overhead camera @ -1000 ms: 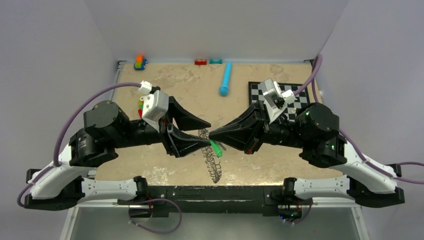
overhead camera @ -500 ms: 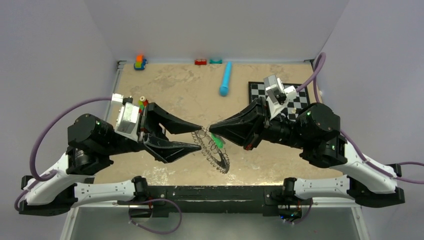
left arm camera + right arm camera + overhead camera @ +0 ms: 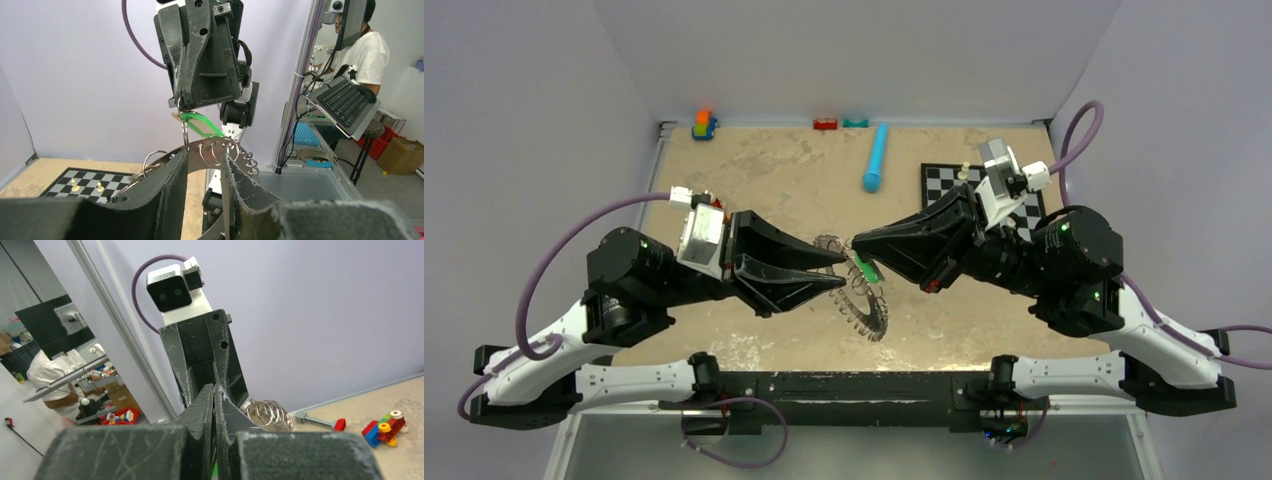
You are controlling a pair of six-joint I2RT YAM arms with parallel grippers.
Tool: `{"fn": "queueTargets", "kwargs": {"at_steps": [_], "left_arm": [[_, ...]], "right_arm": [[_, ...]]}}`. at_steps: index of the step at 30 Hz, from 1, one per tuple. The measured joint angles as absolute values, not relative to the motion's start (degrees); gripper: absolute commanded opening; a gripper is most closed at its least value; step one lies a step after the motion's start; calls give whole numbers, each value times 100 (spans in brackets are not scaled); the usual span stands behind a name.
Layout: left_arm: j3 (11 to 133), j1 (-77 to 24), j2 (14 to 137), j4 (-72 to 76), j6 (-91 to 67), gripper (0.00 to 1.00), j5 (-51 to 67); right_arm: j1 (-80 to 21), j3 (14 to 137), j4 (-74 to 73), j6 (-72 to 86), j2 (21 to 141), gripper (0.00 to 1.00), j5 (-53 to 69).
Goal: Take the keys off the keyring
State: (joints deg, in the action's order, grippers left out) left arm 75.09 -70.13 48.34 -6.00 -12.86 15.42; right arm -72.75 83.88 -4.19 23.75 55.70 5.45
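Observation:
The keyring (image 3: 865,312) is a thin grey hoop rimmed with small silver rings, held tilted above the table between the two grippers. My left gripper (image 3: 841,270) is partly open across the hoop's left edge. In the left wrist view the band (image 3: 196,151) spans the gap between my fingers (image 3: 170,190). My right gripper (image 3: 856,243) is shut on the green-headed key (image 3: 865,270), which hangs from the hoop by a small ring and also shows in the left wrist view (image 3: 200,124). In the right wrist view my right gripper (image 3: 214,387) is shut, with silver rings (image 3: 267,415) just beyond.
A blue cylinder (image 3: 875,158) lies at the back centre. A chessboard (image 3: 944,185) sits at the back right under the right arm. Small toy blocks (image 3: 704,124) stand at the back left corner, and red and teal pieces (image 3: 826,124) line the back edge.
The hoop has risen from hanging edge-on to a tilted oval. The left gripper drew back, came forward and narrowed onto the hoop. The right gripper shifted up and right with the green key.

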Motion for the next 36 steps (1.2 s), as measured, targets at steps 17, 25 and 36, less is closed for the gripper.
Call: {"fn": "queueTargets", "kwargs": {"at_steps": [17,25,36], "left_arm": [[7437,-7013,4856,-211,-1284,29,1450],[7417,-7013,4825,-91,-1282,28,1376],[7413,-7013,4838,-49,-1282,23,1358]], "right_arm": [[-7275,8361,-21,2552,5568,0,574],[-7275,8138,152,2615,5502,0,576],[-7275,8053,270,2659,5496,0,576]]}}
